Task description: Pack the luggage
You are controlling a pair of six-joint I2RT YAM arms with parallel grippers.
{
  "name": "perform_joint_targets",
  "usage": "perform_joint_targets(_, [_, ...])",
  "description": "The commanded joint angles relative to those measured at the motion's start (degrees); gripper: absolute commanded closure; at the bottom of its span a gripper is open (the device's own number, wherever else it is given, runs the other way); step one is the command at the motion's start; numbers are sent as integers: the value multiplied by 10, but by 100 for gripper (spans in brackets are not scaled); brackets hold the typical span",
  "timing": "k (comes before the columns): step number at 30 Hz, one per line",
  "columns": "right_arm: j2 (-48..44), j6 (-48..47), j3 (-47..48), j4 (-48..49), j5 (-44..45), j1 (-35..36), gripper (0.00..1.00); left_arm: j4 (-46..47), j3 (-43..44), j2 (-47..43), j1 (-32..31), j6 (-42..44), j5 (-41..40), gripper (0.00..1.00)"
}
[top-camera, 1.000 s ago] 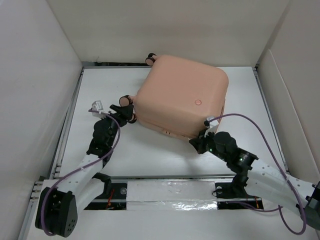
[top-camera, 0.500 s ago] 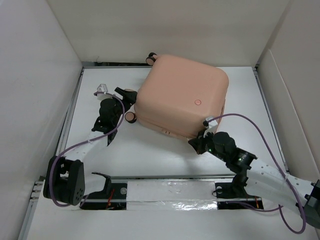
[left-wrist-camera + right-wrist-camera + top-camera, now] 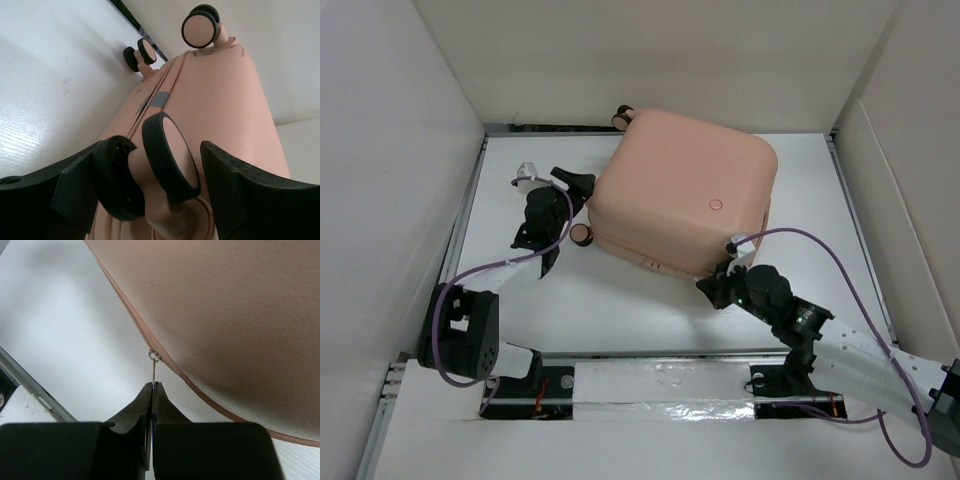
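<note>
The left gripper (image 3: 577,184) has been moving away from the bases and in toward the luggage (image 3: 682,195) over the last second. Its arm is now folding up more steeply behind it. The luggage and the right gripper (image 3: 716,288) are staying where they were.

The luggage is lying closed and shell up on the table (image 3: 620,300), toward the far side and slightly right of centre. It is sitting at an angle to the walls, with its button mark (image 3: 716,204) facing up.

The left gripper is hanging at the luggage's left side with its fingers (image 3: 75,185) spread apart. In the left wrist view they are straddling a caster (image 3: 167,157) without squeezing it. A narrow gap is showing between the wheel and the right-hand finger. Whether the other finger is touching the wheel beside it cannot be told. A second caster (image 3: 580,234) is sticking out just on the near side of this gripper. The far casters (image 3: 200,29) are showing at the luggage's other end, by the back wall.

The right gripper is working at the luggage's near edge, toward the right corner. In the right wrist view its fingers are pressing flat together on the thin zip pull (image 3: 153,371), pinching its lower end. The pull is running straight up from the fingertips to the slider on the zip (image 3: 127,307), which is following the seam between the two shells.
</note>
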Motion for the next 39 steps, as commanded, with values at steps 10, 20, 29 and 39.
perform_joint_targets(10, [0, 5, -7, 44, -40, 13, 100, 94, 24, 36, 10, -107, -18, 28])
perform_joint_targets(20, [-1, 8, -17, 49, -40, 13, 100, 119, 25, 49, 47, -167, 26, 27])
perform_joint_targets(29, [-2, 8, -18, 55, -40, 13, 100, 99, 46, 73, 47, -171, 75, 31])
perform_joint_targets(39, [10, 3, -8, 56, -40, 13, 100, 111, 56, 83, 47, -190, 97, 85])
